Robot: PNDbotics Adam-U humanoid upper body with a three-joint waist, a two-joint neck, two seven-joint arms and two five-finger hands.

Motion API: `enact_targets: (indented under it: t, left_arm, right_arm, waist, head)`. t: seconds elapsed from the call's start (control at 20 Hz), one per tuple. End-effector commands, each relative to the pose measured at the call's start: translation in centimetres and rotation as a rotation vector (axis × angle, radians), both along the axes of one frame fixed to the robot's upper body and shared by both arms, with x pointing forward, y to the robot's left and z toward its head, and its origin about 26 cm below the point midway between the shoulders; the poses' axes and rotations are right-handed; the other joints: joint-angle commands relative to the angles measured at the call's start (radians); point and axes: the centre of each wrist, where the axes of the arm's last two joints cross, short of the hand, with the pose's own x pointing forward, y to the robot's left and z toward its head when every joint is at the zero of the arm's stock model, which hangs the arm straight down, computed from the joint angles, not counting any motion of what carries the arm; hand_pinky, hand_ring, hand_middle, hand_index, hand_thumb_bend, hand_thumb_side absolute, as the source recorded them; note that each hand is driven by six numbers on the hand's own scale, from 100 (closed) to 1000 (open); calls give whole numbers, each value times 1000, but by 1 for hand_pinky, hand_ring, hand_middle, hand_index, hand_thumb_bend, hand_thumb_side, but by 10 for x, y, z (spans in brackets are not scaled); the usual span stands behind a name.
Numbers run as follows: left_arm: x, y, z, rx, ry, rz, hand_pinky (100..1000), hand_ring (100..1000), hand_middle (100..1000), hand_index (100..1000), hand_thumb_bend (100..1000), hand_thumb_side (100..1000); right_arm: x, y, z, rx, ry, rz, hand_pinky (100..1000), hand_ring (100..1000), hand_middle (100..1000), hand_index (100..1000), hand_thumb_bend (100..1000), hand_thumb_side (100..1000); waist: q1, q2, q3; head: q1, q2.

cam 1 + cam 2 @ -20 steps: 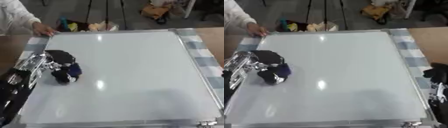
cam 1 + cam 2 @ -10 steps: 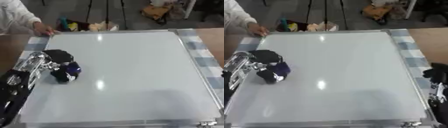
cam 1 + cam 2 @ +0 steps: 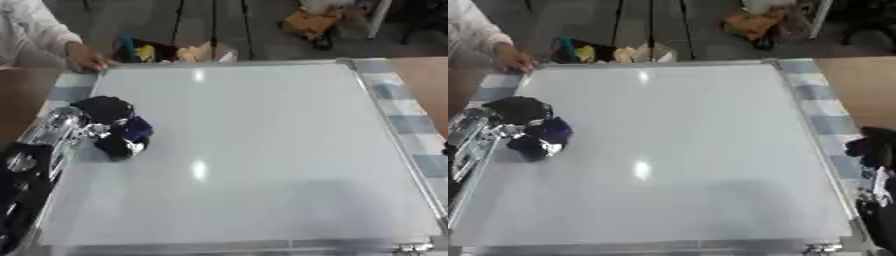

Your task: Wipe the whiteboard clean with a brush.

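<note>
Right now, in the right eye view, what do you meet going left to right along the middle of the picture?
Left hand curled on a dark blue brush → bare whiteboard → checked cloth → right hand at the right edge.

A person's hand [image 3: 86, 59] rests at the whiteboard [image 3: 262, 150] far-left corner; elsewhere its surface lies open.

We count one large white whiteboard with a silver metal frame [image 3: 262, 150], and one dark blue-black brush [image 3: 122, 135] on it. Two black robot hands show: the left hand [image 3: 101, 117] at the brush, the right hand [image 3: 874, 150] at the board's right edge. One person's bare hand [image 3: 86, 59] touches the far left corner.
</note>
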Motion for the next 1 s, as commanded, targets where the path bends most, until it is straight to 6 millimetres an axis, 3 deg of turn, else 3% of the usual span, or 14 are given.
enact_targets:
  t: [0.05, 1.0]
  left_arm:
    - [1, 31, -27, 82, 66, 111, 535, 530, 310, 451, 100, 734]
    - [-1, 83, -32, 92, -53, 264, 549, 536, 310, 454, 100, 678]
  right_arm:
    - [-2, -1, 6, -16, -20, -5, 469, 525, 423, 673, 100, 664]
    - [-2, 0, 5, -18, -16, -4, 469, 525, 422, 674, 100, 664]
  waist:
    - [-6, -1, 1]
    - [-3, 5, -2]
  head:
    - [0, -7]
    - [-2, -14]
